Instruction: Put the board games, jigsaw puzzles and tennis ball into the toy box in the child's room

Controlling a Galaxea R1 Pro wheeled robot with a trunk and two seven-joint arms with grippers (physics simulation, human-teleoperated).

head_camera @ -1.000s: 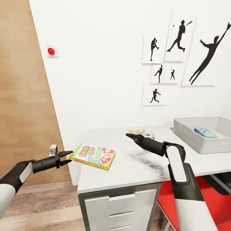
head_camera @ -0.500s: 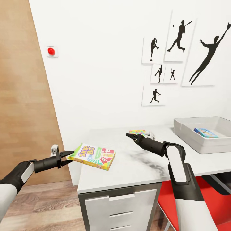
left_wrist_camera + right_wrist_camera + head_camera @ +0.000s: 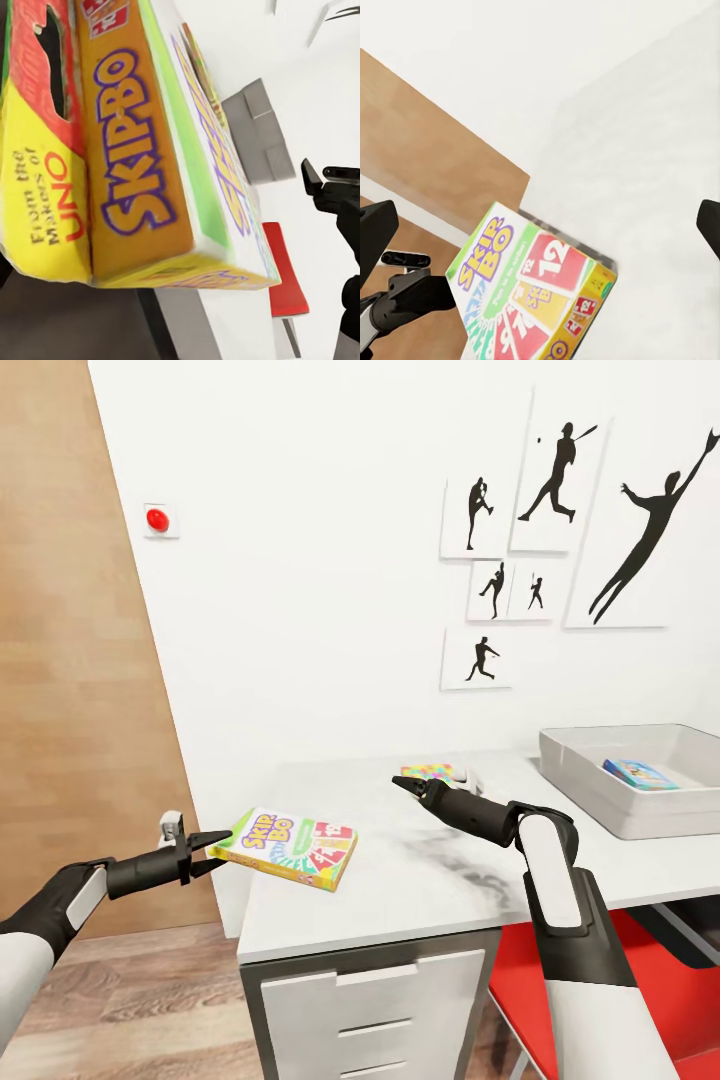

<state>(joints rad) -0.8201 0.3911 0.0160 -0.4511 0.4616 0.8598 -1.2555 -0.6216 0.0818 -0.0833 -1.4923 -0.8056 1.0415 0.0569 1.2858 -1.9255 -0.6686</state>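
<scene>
A green-and-yellow Skip-Bo board game (image 3: 288,848) lies at the white table's (image 3: 420,890) left edge, one corner overhanging. My left gripper (image 3: 226,847) is open, its fingertips above and below that corner; the box (image 3: 135,150) looms close in the left wrist view. My right gripper (image 3: 405,785) hovers open over the table's middle, looking at the box (image 3: 532,300). Behind it lies a bright jigsaw puzzle (image 3: 430,770). The grey toy box (image 3: 600,800) stands at the right with a blue board game (image 3: 640,773) inside. The tennis ball and the bed are out of view.
A wood-panelled wall (image 3: 70,660) stands left of the table. Drawers (image 3: 370,1000) sit under the tabletop, with a red chair (image 3: 660,980) beside them. A red button (image 3: 158,518) and black sports pictures (image 3: 560,510) hang on the white wall.
The whole view has shifted slightly left. My left arm has stayed at about the same height. The Skip-Bo box and my right arm have not moved on the table.
</scene>
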